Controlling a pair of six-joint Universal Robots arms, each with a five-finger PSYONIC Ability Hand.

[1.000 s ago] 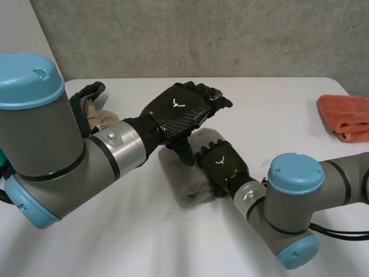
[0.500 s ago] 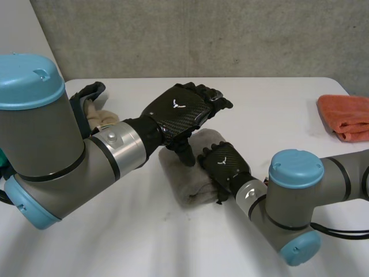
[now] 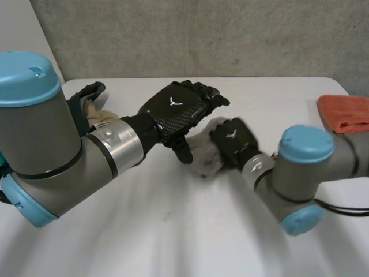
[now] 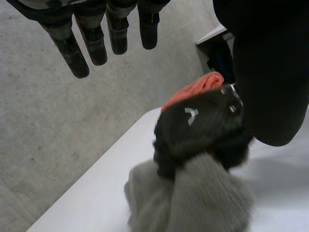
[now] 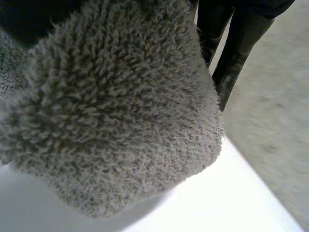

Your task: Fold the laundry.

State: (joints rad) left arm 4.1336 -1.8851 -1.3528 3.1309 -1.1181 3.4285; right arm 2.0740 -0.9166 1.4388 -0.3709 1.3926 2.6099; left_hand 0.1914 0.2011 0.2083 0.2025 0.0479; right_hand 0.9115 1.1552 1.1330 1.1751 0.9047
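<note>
A white table point(image 3: 173, 231) stands in front of a grey wall point(image 3: 202, 34). A grey towel point(image 3: 203, 154) sits bunched up near the middle of the table. The right hand point(image 3: 233, 138) is on top of the bunch. Its fingers point(image 5: 236, 48) curl down around the fluffy cloth and squeeze it tight. In the right wrist view the towel is under the palm and bulges out past the fingers. I cannot tell if the bottom of the towel touches the table.

The left hand point(image 3: 176, 109) hovers just beside the towel, on the side away from the right hand. Its fingers point(image 4: 77, 53) are straight and a little apart, and they hold nothing. Its thumb points down, close to the towel.

An orange towel point(image 3: 346, 112) lies folded at the table's far right edge, well apart from the grey one. A beige cloth point(image 3: 98, 115) lies at the left side of the table, partly hidden behind the left arm point(image 3: 57, 150).
</note>
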